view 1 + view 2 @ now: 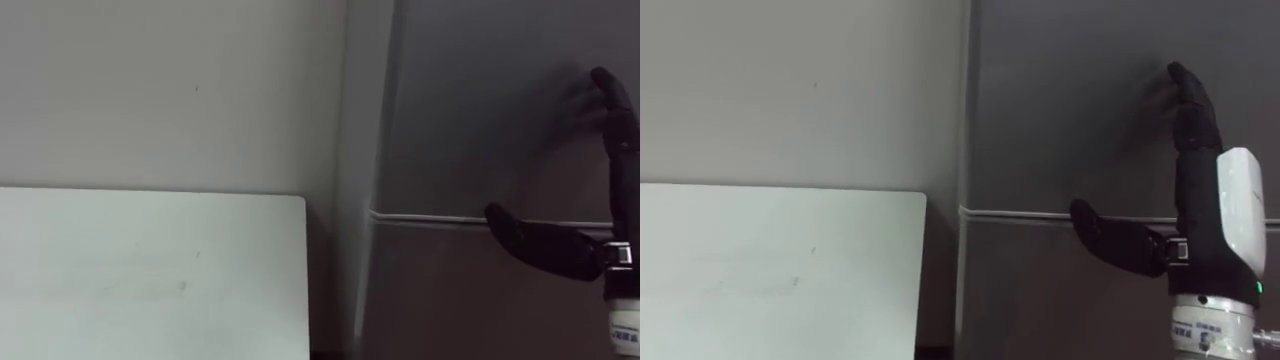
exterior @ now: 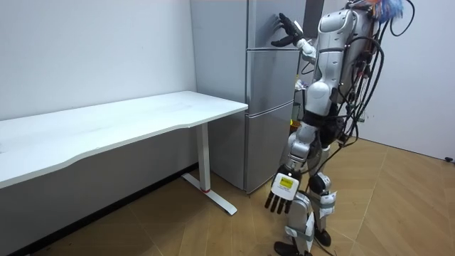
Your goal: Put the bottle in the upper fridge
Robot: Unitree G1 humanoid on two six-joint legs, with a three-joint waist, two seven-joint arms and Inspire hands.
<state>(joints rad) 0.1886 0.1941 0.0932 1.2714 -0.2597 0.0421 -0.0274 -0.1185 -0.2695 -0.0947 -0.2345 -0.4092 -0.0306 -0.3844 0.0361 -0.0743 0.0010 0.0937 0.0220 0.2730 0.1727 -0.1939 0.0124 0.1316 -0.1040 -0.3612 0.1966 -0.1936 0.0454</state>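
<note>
Bottle: whereabouts could not be told, and both hands carried nothing. The tall grey three-door fridge stood with all doors closed. The robot stood close before it on the wood-plank floor. The right hand was raised against the upper fridge door, fingers straight and pointing up with their tips at the door face. Its thumb was spread wide to the side, level with the pale seam above the middle door. The left hand hung by the thigh, fingers loosely extended. A white rectangular table stood just beside the fridge along the plain grey wall, with only a narrow dark gap between.
</note>
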